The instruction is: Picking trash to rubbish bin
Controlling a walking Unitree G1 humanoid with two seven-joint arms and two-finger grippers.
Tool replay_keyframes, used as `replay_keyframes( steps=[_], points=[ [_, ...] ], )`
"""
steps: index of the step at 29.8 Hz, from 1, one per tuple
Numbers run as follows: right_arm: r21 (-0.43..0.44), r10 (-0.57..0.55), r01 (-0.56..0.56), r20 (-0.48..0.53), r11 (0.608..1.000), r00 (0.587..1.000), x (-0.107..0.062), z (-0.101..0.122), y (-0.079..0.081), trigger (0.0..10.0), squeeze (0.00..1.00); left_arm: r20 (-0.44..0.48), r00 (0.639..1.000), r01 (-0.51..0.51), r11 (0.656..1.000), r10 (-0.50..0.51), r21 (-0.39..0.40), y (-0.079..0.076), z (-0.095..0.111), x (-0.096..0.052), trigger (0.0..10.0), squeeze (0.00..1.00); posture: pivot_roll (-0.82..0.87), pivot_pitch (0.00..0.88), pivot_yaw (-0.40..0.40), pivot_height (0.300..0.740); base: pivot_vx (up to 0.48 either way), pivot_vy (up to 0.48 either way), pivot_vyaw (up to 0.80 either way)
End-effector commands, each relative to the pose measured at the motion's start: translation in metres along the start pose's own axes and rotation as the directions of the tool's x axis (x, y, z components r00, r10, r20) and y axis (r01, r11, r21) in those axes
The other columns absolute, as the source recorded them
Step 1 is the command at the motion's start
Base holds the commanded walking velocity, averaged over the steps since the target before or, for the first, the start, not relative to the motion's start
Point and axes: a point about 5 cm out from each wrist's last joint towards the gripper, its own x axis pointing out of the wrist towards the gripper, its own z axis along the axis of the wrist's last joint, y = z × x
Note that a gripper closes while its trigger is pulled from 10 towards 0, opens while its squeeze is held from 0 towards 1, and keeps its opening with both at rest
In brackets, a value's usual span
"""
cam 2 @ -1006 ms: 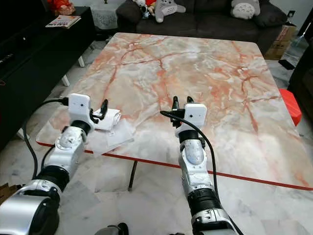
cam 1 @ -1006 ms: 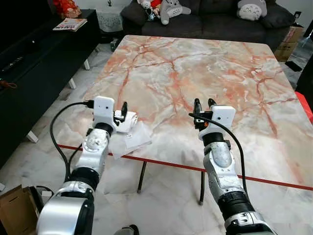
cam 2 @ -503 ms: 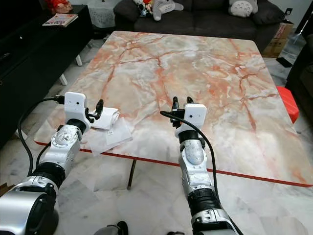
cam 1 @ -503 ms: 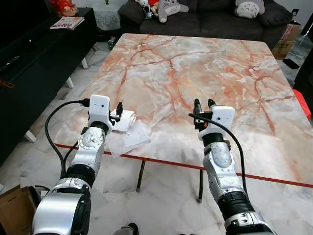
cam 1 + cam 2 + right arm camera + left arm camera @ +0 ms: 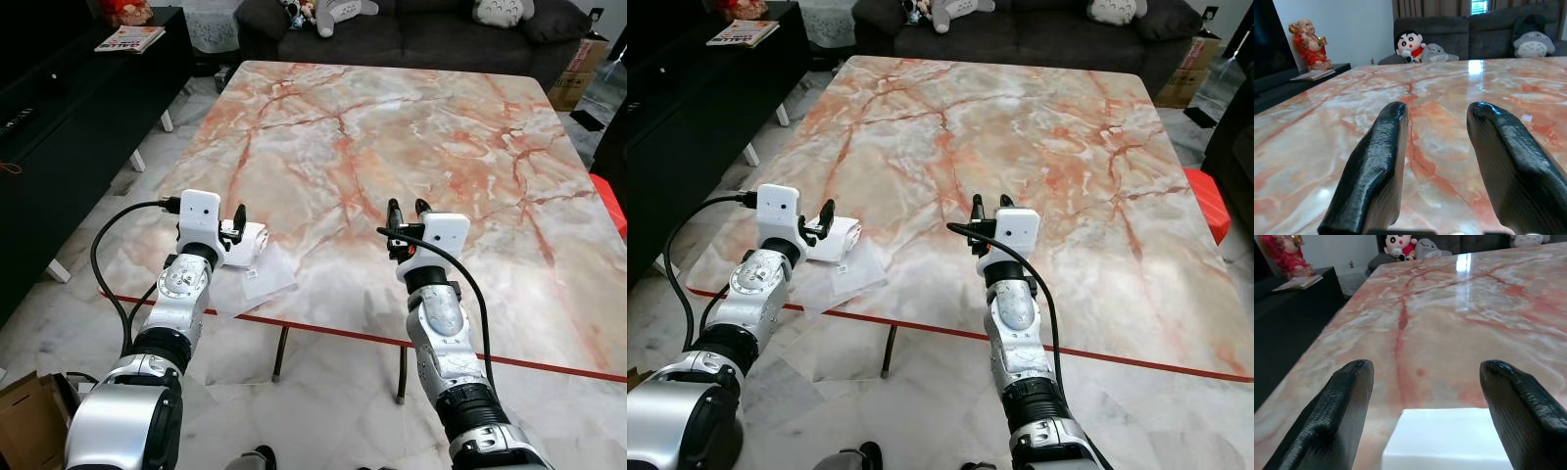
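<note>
Trash lies at the near left corner of the marble tabletop (image 5: 411,117): a flat see-through plastic bag overhanging the red edge, bearing a small printed label too small to read, and beside it a smaller white box. The left pincer (image 5: 233,223) hovers over the box, fingers spread apart with the box between them. The right pincer (image 5: 407,211) is released above bare marble, well apart from the trash
</note>
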Motion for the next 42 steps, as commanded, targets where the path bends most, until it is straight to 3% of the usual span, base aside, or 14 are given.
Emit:
replay_keyframes(
  steps=[1, 4, 12, 16, 19, 20, 25, 28, 29, 37, 42],
  points=[
    [0.005, 0.007, -0.007, -0.011, 1.000, 1.000, -0.002, -0.002, 0.002, 10.0, 0.00, 0.001, 1.000, 0.014, 1.000, -0.014, 0.007, -0.001, 0.002, 0.002, 10.0, 0.00, 0.13, 0.139, 0.002, 0.740, 0.000, 0.000, 0.00],
    [0.005, 0.008, -0.007, -0.012, 1.000, 1.000, -0.002, -0.002, 0.002, 10.0, 0.00, -0.007, 1.000, 0.011, 1.000, -0.011, 0.014, 0.000, 0.002, 0.002, 10.0, 0.00, 0.13, 0.139, 0.002, 0.740, 0.000, 0.000, 0.00],
    [0.006, 0.008, -0.008, -0.012, 1.000, 1.000, -0.002, -0.002, 0.002, 10.0, 0.00, -0.032, 0.999, -0.024, 0.997, 0.022, -0.076, 0.010, 0.005, 0.005, 10.0, 0.00, 0.13, 0.142, 0.003, 0.740, 0.000, 0.000, 0.00],
    [0.006, 0.008, -0.008, -0.014, 1.000, 1.000, -0.003, -0.002, 0.002, 10.0, 0.00, -0.040, 0.999, -0.025, 0.998, 0.023, -0.062, 0.016, 0.011, 0.008, 10.0, 0.00, 0.14, 0.144, 0.002, 0.740, 0.000, 0.000, 0.00],
    [0.006, 0.011, -0.011, -0.015, 1.000, 1.000, -0.003, -0.003, 0.002, 10.0, 0.00, -0.060, 0.998, -0.036, 0.993, 0.030, -0.108, 0.020, 0.012, 0.008, 10.0, 0.02, 0.14, 0.145, 0.001, 0.740, 0.000, 0.000, 0.00],
    [0.007, 0.012, -0.012, -0.015, 1.000, 1.000, -0.003, -0.003, 0.003, 10.0, 0.00, -0.075, 0.996, -0.050, 0.992, 0.042, -0.117, 0.025, 0.012, 0.008, 10.0, 1.00, 0.14, 0.145, 0.001, 0.740, 0.000, 0.000, 0.00],
    [0.009, 0.018, -0.018, -0.017, 1.000, 1.000, -0.003, -0.003, 0.005, 10.0, 0.00, -0.133, 0.991, -0.038, 0.991, 0.021, -0.128, 0.031, 0.009, 0.007, 10.0, 1.00, 0.14, 0.147, 0.000, 0.740, 0.000, 0.000, 0.00],
    [0.011, 0.021, -0.021, -0.020, 1.000, 1.000, -0.003, -0.004, 0.005, 10.0, 0.00, -0.200, 0.978, 0.019, 0.980, -0.059, -0.199, 0.028, 0.001, 0.003, 10.0, 1.00, 0.15, 0.149, -0.001, 0.740, 0.000, 0.000, 0.00],
    [0.012, 0.023, -0.023, -0.021, 1.000, 1.000, -0.003, -0.004, 0.007, 10.0, 0.00, -0.222, 0.971, 0.041, 0.976, -0.090, -0.215, 0.025, -0.003, 0.002, 10.0, 0.00, 0.15, 0.150, -0.002, 0.740, 0.000, 0.000, 0.00],
    [0.012, 0.028, -0.028, -0.018, 1.000, 0.999, -0.003, -0.003, 0.008, 10.0, 0.00, -0.258, 0.954, 0.085, 0.962, -0.154, -0.259, 0.013, -0.010, 0.000, 10.0, 0.00, 0.14, 0.149, -0.001, 0.740, 0.000, 0.000, 0.00],
    [0.009, 0.023, -0.023, -0.020, 1.000, 1.000, -0.003, -0.003, 0.005, 10.0, 0.00, -0.295, 0.948, 0.046, 0.971, -0.116, -0.235, 0.018, -0.010, 0.000, 10.0, 0.00, 0.14, 0.149, 0.000, 0.740, 0.000, 0.000, 0.00]
  ],
)
